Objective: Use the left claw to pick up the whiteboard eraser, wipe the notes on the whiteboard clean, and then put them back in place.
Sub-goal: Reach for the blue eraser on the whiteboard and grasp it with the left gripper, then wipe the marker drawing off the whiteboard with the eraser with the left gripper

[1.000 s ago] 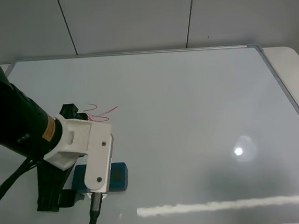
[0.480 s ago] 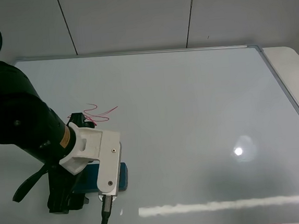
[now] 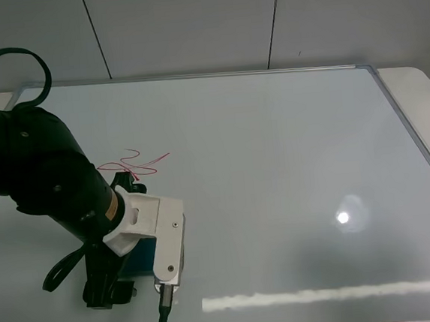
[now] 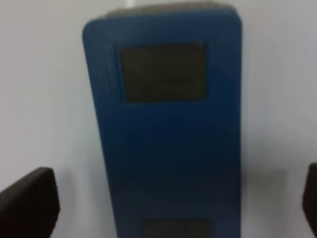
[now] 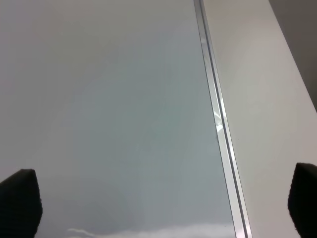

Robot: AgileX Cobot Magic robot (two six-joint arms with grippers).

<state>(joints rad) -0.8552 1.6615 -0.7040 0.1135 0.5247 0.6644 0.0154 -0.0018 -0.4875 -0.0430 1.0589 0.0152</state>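
Exterior high view: the whiteboard (image 3: 274,148) fills most of the scene, and the thick black left arm reaches over its near-left part. The arm's white wrist module (image 3: 158,237) covers most of the whiteboard eraser (image 3: 142,258), so only a sliver of teal shows beneath it. A black cable (image 3: 162,316) trails from the module toward the near edge. The notes (image 3: 134,166), a thin red looping scribble, lie on the board just beyond the arm, on the far side of the eraser and apart from it. A bright spot of glare (image 3: 343,217) sits on the right part of the board.

From the left wrist, the left claw (image 4: 168,206) hangs directly over the eraser (image 4: 163,134), which lies flat on the white surface. Its fingers (image 4: 27,203) are spread wide, one on each side of the block, with white board showing between each tip and the eraser. One dark patch (image 4: 162,72) shows fully on the block.

From the right wrist, the right gripper (image 5: 161,201) is above the board's right edge. Its fingers (image 5: 17,201) are set wide apart and hold nothing. The silver frame (image 5: 215,124) runs between them, with the pale table (image 5: 267,99) on the frame's outer side.
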